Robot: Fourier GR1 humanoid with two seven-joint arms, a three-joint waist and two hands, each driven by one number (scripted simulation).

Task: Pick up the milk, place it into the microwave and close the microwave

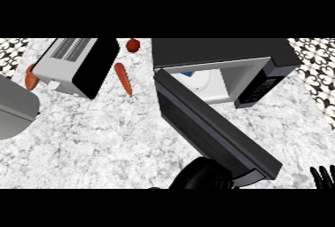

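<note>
Toaster (75,66) lies between two carrots (123,79) (31,77), grey pot (14,108) at left edge

head view | steeply down on counter (118,133) | hands at lower edge

Kitchen: marble counter (118,133); microwave (222,57) (door open)

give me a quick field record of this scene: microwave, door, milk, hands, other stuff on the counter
microwave: black microwave at the counter's far right, cavity facing the robot
door: microwave door swung wide open, reaching toward the robot
milk: milk seems to sit inside the cavity; only a small white and blue part shows
left hand: left hand at the door's near end, by the lower edge; fingers unclear
right hand: right hand resting at the lower right edge, fingers up
other items: toaster far left; carrot beside it
counter: speckled countertop
</note>
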